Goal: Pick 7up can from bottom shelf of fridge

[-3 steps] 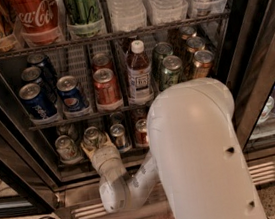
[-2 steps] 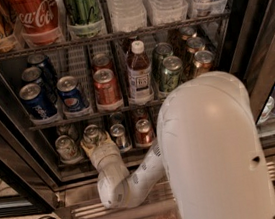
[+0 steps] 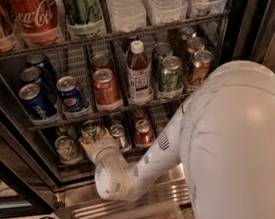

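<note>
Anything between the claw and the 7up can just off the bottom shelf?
Nothing visible. The claw holds the 7up can just off the bottom shelf, no can between. A pale can and a silver can flank it closely.

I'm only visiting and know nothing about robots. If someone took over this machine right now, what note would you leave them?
End effector: inside the fridge, at the front of the bottom shelf, holding the 7up can.
7up can: in the claw, lifted just off the bottom shelf, just right of a pale can.
Done: arm reached in to the can, grasped it and began to lift.
Left: lift the can further, draw it out.
</note>
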